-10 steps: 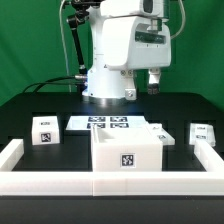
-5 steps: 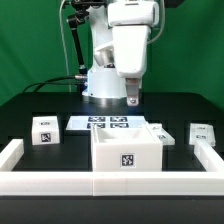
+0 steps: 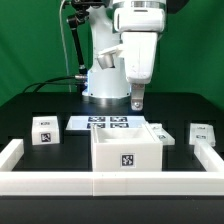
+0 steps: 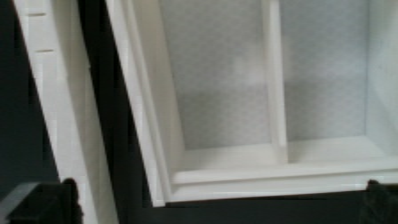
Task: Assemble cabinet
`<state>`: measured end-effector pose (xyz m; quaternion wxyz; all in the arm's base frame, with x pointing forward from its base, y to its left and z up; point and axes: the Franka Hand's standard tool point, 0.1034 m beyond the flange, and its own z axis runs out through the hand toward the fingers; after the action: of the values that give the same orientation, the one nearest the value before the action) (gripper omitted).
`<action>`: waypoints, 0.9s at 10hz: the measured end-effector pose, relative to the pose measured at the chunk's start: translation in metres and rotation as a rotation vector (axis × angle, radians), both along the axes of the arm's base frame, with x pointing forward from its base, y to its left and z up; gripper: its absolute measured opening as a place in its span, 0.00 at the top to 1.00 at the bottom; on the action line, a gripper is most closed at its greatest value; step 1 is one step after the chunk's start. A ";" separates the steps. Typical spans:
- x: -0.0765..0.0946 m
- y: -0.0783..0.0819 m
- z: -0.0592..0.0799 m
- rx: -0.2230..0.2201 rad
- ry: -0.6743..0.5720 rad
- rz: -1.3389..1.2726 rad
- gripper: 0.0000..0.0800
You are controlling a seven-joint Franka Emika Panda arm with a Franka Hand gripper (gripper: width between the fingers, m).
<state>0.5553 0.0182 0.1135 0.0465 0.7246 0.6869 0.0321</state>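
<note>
The arm (image 3: 122, 55) rises behind the table, its wrist bent so the gripper (image 3: 138, 103) points straight down, high above the parts. In the wrist view its dark fingers (image 4: 39, 203) sit wide apart, holding nothing.

From the exterior view's left come four white parts:
- a small tagged block (image 3: 42, 130);
- the cabinet body (image 3: 127, 150), an open-topped box with a front tag, at centre just behind the border wall (image 3: 50, 183);
- a small tagged piece just right of the box;
- a small panel (image 3: 203, 134).

Since a second ago the hand has turned and dropped lower, while the parts lie unmoved.
</note>
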 end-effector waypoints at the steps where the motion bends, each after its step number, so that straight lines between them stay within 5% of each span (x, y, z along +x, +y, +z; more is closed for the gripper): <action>1: -0.005 -0.002 -0.002 -0.005 0.007 0.041 0.00; 6: -0.061 -0.002 -0.042 0.004 0.077 0.065 0.00; 9: -0.060 -0.002 -0.042 0.004 0.077 0.064 0.00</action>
<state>0.4954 0.0158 0.0714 0.0176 0.7029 0.7111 0.0072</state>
